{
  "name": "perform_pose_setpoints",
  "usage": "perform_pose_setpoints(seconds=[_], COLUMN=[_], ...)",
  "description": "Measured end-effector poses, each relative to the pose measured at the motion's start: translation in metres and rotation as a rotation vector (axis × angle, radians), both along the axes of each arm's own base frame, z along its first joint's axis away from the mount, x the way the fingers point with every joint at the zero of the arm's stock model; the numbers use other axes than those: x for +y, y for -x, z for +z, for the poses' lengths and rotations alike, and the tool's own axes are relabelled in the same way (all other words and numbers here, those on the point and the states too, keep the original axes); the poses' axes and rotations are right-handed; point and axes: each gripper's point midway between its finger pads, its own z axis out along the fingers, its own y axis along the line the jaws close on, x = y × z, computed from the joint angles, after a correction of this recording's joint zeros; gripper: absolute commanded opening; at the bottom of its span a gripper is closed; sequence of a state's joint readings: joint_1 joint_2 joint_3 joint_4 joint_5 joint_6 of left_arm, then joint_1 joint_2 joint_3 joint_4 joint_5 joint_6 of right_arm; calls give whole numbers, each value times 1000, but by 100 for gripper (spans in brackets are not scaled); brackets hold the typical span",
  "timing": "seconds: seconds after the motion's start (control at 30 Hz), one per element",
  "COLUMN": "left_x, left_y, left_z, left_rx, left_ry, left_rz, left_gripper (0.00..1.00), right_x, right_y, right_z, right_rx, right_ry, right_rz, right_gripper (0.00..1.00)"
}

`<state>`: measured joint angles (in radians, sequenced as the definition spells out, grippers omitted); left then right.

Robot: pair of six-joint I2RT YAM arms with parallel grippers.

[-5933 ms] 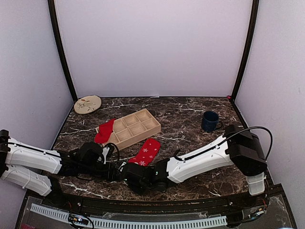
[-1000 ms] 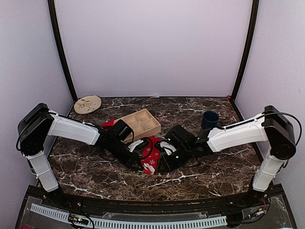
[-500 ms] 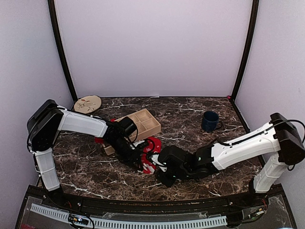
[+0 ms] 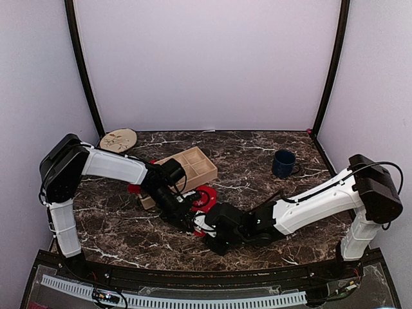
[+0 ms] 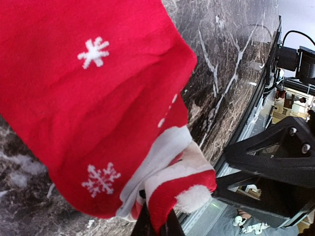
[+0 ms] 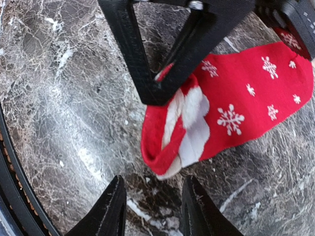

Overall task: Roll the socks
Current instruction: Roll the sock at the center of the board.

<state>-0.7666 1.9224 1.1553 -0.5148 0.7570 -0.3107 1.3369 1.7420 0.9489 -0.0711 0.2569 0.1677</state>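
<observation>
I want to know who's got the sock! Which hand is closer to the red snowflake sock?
Left. The left hand is pinching the red snowflake sock by its white cuff. The right hand sits just beside that cuff, fingers open, not touching.

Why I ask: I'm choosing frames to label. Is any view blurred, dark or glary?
Top external: evenly lit, sharp, red sock small in view. Left wrist: sock fills the frame, slightly soft. Right wrist: sock and table crisp; right fingers dark at the edge.

Dark marble table point(image 4: 257, 145), pale lilac walls point(image 4: 206, 64)
</observation>
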Motion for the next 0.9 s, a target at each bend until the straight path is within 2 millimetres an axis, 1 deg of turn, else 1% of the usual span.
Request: perform_pose_setpoints(seconds=[0.13,0.2,0.33,0.47,0.63,0.9], left_x=[-1,-1,-2,-2,-1,0], left_y=[2,2,4,4,1,-2], left_z=[2,2,1,0,1,4], left_rx=[10,16,29,33,37,51], left_ry=[10,13,16,18,21,37], left_rz=[-2,-4,-6,-4,3,13], left_gripper=[0,0,0,0,0,0], right_x=[6,8,10,10,12,11], right_y=[-4,-8,-20,-25,-24,-14], right_z=[-4,-3,1,1,1,-5], right_rx=[2,9,14,31,58,103], right_ry=[-11,-27,-60,-74,-87,-85], right_rz=[9,6,-7,-4,14,49], right_gripper=[36,35,31,30,32,35])
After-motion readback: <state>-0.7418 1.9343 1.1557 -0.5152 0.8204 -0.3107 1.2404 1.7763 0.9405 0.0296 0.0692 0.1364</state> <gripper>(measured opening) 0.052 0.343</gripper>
